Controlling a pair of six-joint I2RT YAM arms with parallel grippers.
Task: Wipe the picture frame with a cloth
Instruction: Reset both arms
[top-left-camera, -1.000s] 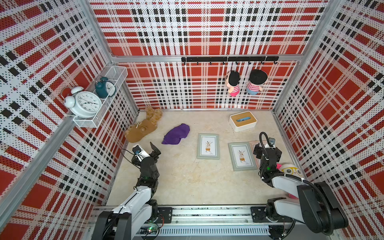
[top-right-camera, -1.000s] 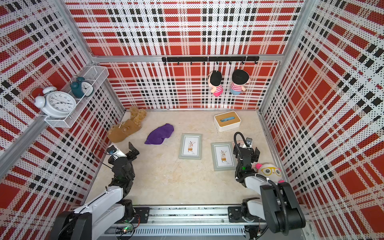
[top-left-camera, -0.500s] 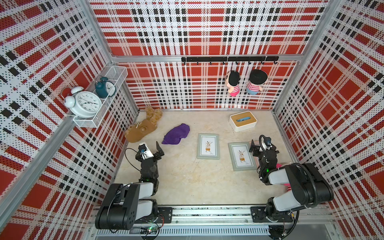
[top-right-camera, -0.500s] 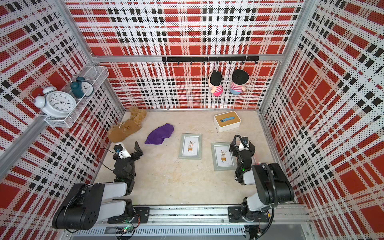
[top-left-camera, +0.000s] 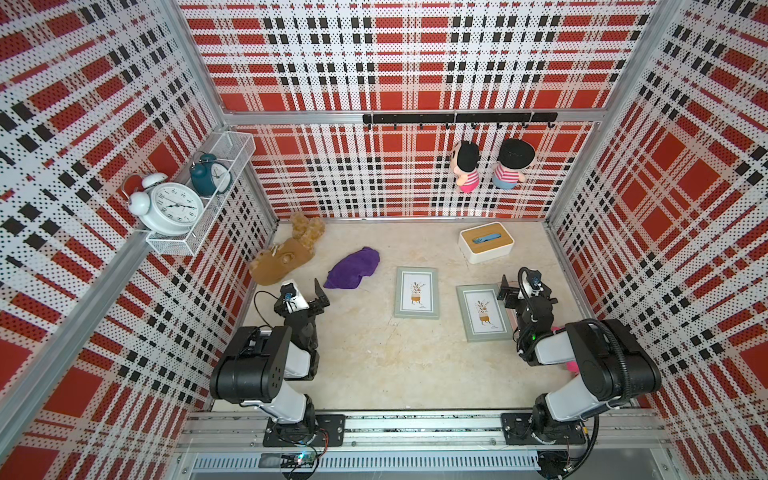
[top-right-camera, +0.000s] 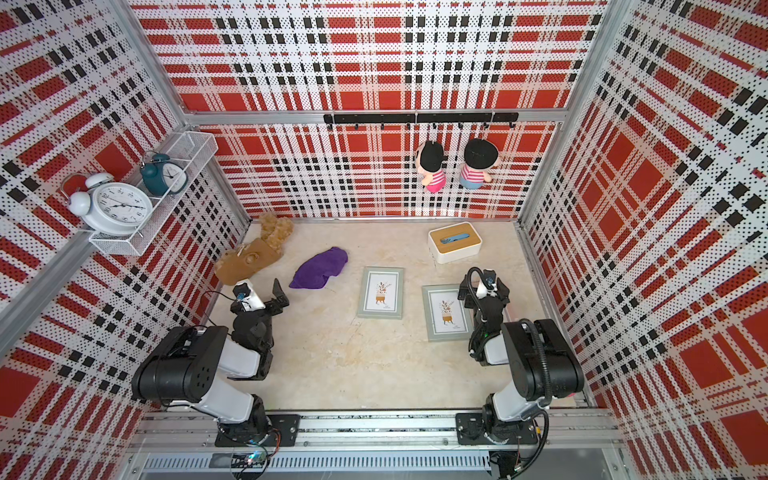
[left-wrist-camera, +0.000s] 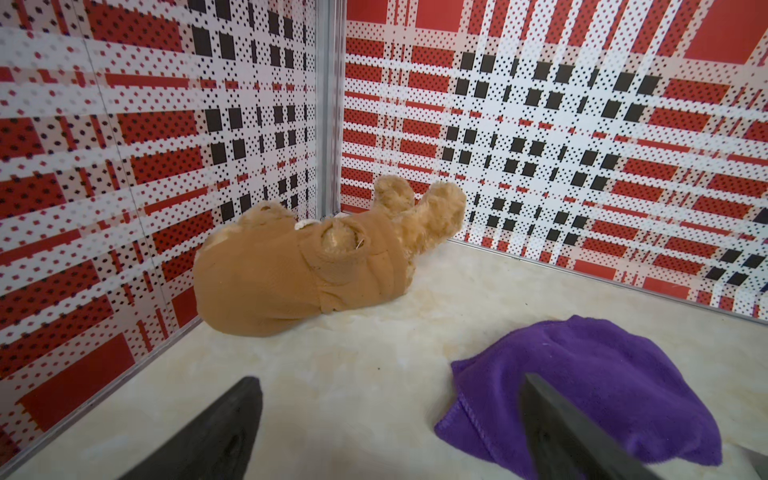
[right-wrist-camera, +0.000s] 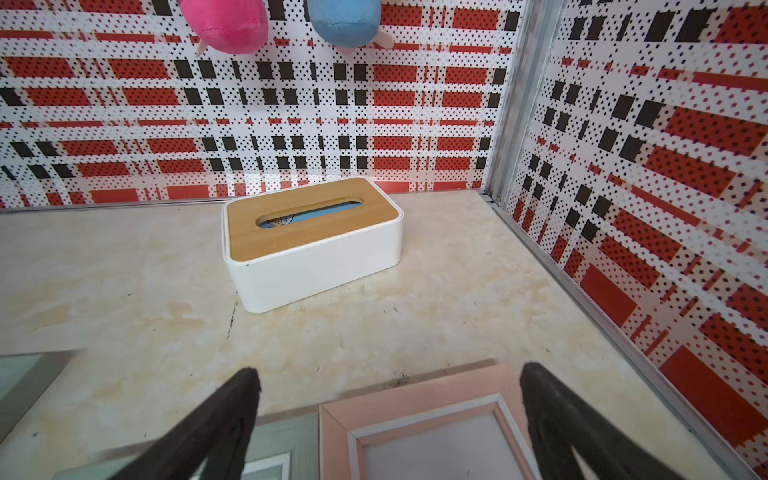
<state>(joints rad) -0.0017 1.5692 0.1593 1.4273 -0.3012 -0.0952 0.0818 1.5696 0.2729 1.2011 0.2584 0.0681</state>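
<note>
Cloth (left-wrist-camera: 582, 374), deep purple soft terry, looks light and limp: pinch a raised fold; left tool (left-wrist-camera: 390, 419) and right tool (right-wrist-camera: 392, 380) gape wide, empty.

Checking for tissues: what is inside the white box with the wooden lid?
Through the slot of the white box with the wooden lid, only a blue strip shows; the lid covers the rest.

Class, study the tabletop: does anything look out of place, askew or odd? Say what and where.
The brown plush toy lies tipped over in the far left corner. The purple cloth sits crumpled. One grey-green picture frame lies turned askew relative to the other frame.
</note>
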